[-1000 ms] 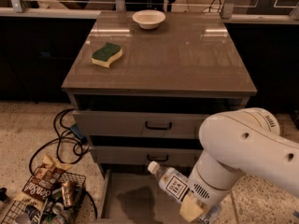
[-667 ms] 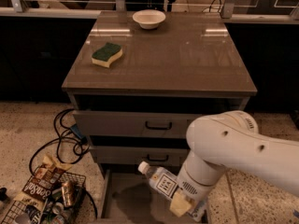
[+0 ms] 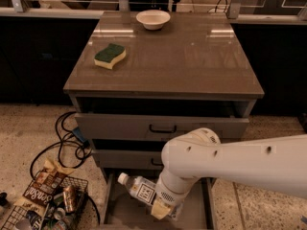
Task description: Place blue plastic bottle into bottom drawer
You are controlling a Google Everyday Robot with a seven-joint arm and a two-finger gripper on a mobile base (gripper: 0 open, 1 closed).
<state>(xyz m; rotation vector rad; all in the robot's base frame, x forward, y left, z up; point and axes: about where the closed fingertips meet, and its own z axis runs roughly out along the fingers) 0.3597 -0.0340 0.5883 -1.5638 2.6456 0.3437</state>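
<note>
The blue plastic bottle [image 3: 137, 188] has a white cap and a white label with dark print. It lies tilted, cap to the upper left, held over the left part of the open bottom drawer [image 3: 125, 210]. My gripper [image 3: 160, 206] is at the end of the white arm [image 3: 230, 164] and is shut on the bottle's lower end. The drawer's bare grey floor shows under the bottle. The arm hides only a little of the drawer's right part.
Two grey drawer fronts with black handles [image 3: 162, 128] sit above. A green-yellow sponge [image 3: 110, 55] and a white bowl [image 3: 153, 18] rest on the cabinet top. A wire basket [image 3: 45, 207] with cans and snack bags stands at the lower left, beside black cables [image 3: 67, 143].
The arm has swung to the left and lower, carrying the bottle from the drawer's right side to over its left part.
</note>
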